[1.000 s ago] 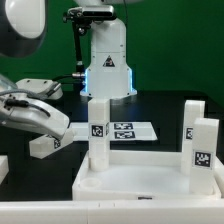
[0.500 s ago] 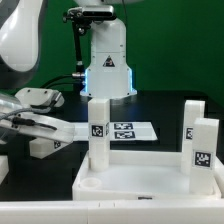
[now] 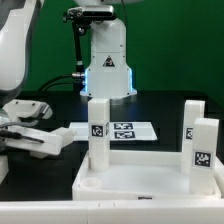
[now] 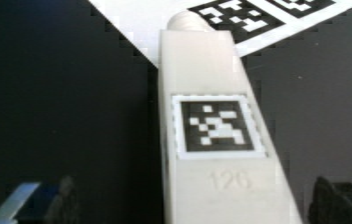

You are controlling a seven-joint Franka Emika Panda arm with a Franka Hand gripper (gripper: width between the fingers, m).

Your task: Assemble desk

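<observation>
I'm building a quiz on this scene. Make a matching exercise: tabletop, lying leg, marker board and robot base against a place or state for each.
Things:
1. tabletop
2. lying leg
3. marker board
4. robot base

Places or states:
A. shows a blue light
B. carries three upright legs
C. lies flat beyond the tabletop
D. lies inside the open gripper, with a finger on each side

Pairs: 1-B, 2-D, 3-C, 4-A

The black table (image 3: 160,108) carried the white rimmed plastic tabletop panel (image 3: 140,182) and the thin flat white marker board (image 3: 128,130).
</observation>
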